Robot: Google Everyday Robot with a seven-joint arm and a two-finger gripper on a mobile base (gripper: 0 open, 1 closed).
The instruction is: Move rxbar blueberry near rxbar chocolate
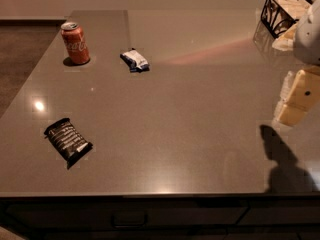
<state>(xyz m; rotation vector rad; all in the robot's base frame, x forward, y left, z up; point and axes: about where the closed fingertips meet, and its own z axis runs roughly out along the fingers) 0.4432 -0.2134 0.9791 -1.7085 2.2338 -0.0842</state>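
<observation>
The claw (295, 104) hangs above the right edge of the table (200, 139), cream-coloured and partly cut off by the picture's border; I cannot tell whether it is wide or narrow, and it holds nothing that shows. Its dark shadow (281, 159) falls on the table just below it.

The rxbar blueberry (135, 60) lies well apart from the claw, far to its left and further back, in the rear left part of the table. It lies flat, its long axis on a diagonal from the back left to the front right. The wrapper is small and crinkled, dark blue with a white patch across the middle.

Near it on the left stands an upright red soda can (75, 43), not touching it. The rxbar chocolate (67, 140) lies near the front left edge, well apart from the blue bar and farthest from the claw; it is a flat black wrapper with pale lines, on much the same diagonal.

A black wire basket (281, 9) sits at the back right corner, behind the claw
</observation>
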